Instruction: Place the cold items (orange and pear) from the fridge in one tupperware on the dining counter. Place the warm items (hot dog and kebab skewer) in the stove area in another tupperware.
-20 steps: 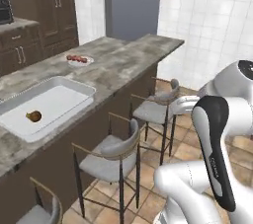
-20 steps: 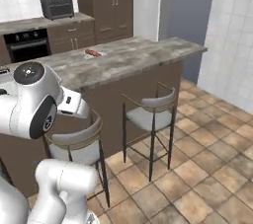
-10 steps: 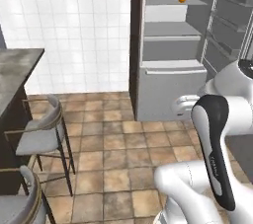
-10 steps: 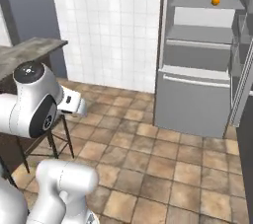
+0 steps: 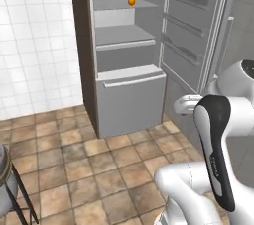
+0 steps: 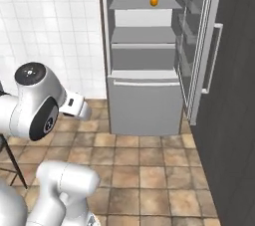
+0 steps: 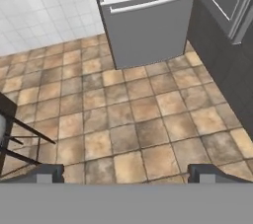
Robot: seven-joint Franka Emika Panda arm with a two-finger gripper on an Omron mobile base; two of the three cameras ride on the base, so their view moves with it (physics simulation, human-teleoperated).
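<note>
Fridge (image 5: 130, 97) now nearer, door (image 6: 196, 46) open, orange (image 5: 131, 1) on shelf.

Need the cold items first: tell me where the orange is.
The orange sits on the top shelf of the open fridge, toward the shelf's right end, seen in both base views.

- The fridge (image 5: 130, 101) is rendered in smooth, matt grey, like painted metal; its shelves are given the same flat finish
- The orange (image 6: 154, 2) is shown smooth-skinned with a faint sheen
- The floor (image 7: 128, 114) is laid in mottled brown tiles, rough-looking like stone, with dark grout
- The wall (image 5: 34, 45) is covered in glossy white square tiles
- The fridge door (image 6: 199, 46) is finished in matt grey
</note>
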